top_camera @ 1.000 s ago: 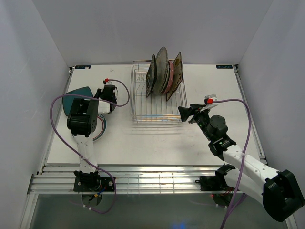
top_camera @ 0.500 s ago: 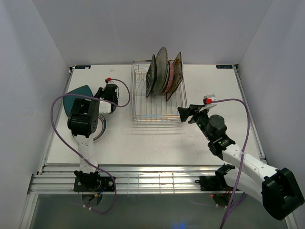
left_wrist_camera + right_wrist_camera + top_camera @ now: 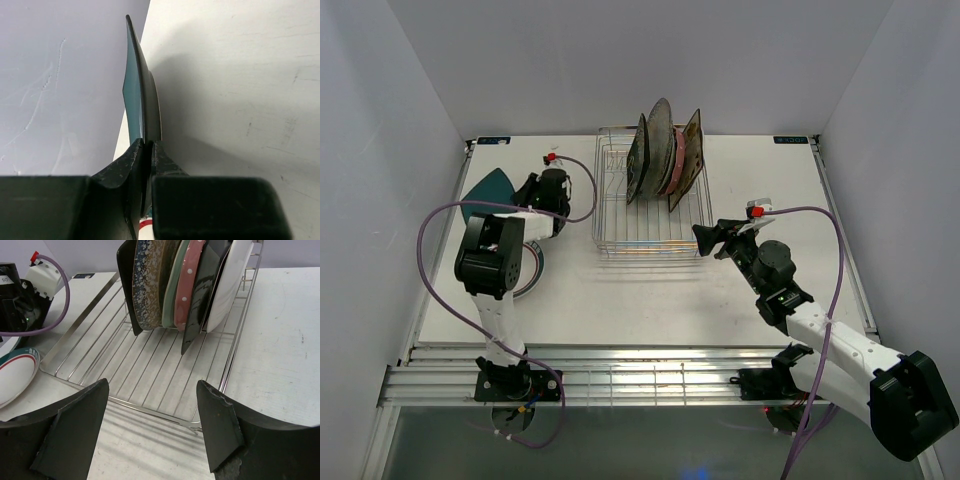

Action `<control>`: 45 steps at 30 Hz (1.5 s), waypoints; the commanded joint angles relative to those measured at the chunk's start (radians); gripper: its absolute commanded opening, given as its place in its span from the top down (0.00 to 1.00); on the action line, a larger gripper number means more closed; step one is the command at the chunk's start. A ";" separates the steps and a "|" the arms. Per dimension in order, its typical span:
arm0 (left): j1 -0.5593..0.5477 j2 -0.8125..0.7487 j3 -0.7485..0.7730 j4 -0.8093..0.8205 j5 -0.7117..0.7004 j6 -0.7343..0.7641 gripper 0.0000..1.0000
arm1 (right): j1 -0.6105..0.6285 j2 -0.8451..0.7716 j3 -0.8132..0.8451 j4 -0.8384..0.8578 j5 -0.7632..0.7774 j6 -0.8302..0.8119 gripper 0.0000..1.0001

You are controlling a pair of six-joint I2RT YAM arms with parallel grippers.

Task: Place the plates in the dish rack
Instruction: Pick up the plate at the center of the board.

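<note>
Left end effector (image 3: 148, 146) is pinching the teal plate (image 3: 135, 90) by its rim, probably for slotting upright into the rack (image 3: 150, 407); right end effector (image 3: 152, 384) is hovering wide.

Overhead and right wrist views share the dish rack (image 3: 650, 228) (image 3: 150, 370); left perhaps wallward.

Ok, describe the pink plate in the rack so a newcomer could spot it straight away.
Find the silver wire dish rack at the back middle of the table; plates stand on edge at its far end. The pink plate stands between a mint green plate and a black plate. It alone is pink with white dots.
</note>
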 commanded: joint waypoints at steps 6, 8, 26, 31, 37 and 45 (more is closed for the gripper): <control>-0.030 -0.140 0.010 0.062 -0.066 0.058 1.00 | 0.000 -0.007 0.016 0.054 0.009 0.007 0.24; -0.030 -0.147 0.012 0.063 -0.069 0.062 1.00 | -0.002 -0.007 0.014 0.054 0.009 0.007 0.23; -0.061 -0.307 -0.010 0.030 -0.051 0.038 1.00 | -0.002 -0.010 0.014 0.053 0.007 0.005 0.24; -0.076 -0.328 0.016 -0.073 -0.013 -0.043 1.00 | -0.002 -0.010 0.013 0.053 0.007 0.007 0.24; -0.078 -0.364 0.157 -0.481 0.199 -0.300 1.00 | -0.002 -0.012 0.013 0.053 0.007 0.005 0.24; -0.080 -0.423 0.205 -0.530 0.251 -0.332 1.00 | -0.002 -0.018 0.010 0.051 0.010 0.005 0.24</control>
